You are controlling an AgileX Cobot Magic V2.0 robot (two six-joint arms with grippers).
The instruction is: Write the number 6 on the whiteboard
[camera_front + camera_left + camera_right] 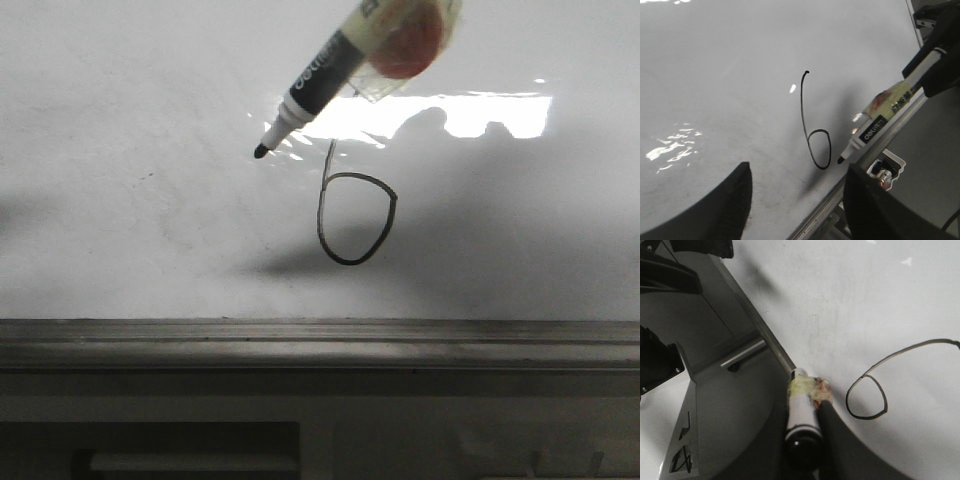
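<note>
While the number 6 [352,215] sits near the whiteboard [120,200] ledge | right gripper [807,425] fingers clamp marker [305,95], tip lifted | left gripper [797,200] fingers apart.

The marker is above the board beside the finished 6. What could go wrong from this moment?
1. The uncapped marker, held in the right gripper, has its tip close to the whiteboard; a small dip may leave a stray mark beside the number 6.
2. The marker is wrapped in tape, so it could shift in the grip.
3. A sweep across the fresh figure may smear it.
</note>
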